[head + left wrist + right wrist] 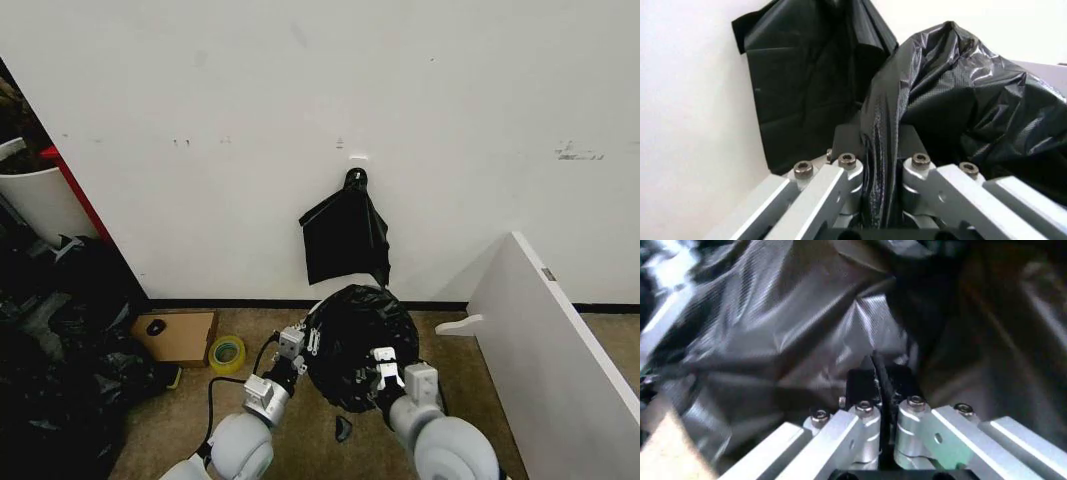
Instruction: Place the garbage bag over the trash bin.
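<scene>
I hold the bag [352,345] bunched on the floor below the wall, my left claw [297,352] and right claw [385,372] each clamped on film at opposite flanks, the right one nearer.

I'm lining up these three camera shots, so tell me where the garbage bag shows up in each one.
Head view: garbage bag bottom center, below the flat black bunch hung on the wall.
Left wrist view: right half, a fold pinched in the left gripper.
Right wrist view: across the picture, a fold clamped in the right gripper.
Shared landmark: the bag's glossy crinkled film.
</scene>
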{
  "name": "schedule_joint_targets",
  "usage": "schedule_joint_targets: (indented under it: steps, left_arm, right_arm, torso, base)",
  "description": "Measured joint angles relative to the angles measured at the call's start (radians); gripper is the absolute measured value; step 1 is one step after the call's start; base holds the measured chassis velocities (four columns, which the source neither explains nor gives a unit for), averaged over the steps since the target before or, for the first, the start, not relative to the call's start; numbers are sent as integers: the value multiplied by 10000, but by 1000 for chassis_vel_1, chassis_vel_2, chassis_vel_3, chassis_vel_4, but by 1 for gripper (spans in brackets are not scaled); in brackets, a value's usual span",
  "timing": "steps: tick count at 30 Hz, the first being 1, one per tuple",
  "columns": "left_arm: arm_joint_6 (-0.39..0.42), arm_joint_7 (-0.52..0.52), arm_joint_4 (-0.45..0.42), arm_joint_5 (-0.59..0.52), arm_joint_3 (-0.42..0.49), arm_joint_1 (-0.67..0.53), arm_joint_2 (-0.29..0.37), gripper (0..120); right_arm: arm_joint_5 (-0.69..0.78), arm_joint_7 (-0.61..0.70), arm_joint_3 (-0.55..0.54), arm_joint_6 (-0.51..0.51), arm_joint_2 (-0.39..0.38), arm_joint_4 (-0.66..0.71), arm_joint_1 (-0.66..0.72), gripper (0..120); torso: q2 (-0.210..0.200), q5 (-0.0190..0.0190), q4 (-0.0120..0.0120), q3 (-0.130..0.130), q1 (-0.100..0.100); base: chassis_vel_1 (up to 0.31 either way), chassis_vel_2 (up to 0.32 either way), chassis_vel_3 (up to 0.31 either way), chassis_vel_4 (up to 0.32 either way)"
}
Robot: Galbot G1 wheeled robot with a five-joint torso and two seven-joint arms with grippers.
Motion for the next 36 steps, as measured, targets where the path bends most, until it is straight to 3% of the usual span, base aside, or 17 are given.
schedule_joint_targets:
  steps: [23,36]
  left_arm:
    - [-250,235,-303,321,-31,420,246,4]
    - [-272,227,-233,452,34,466,162,4]
  right_arm:
    - [-233,1549,-943,-839,200,-1776,1221,0]
    - [-1045,743,-1089,-569,198,-935,915,0]
  torso:
    - [0,0,-1,0,0]
    - [0,-1,-3,0,0]
  base:
    - [0,0,0,0]
    - [0,0,0,0]
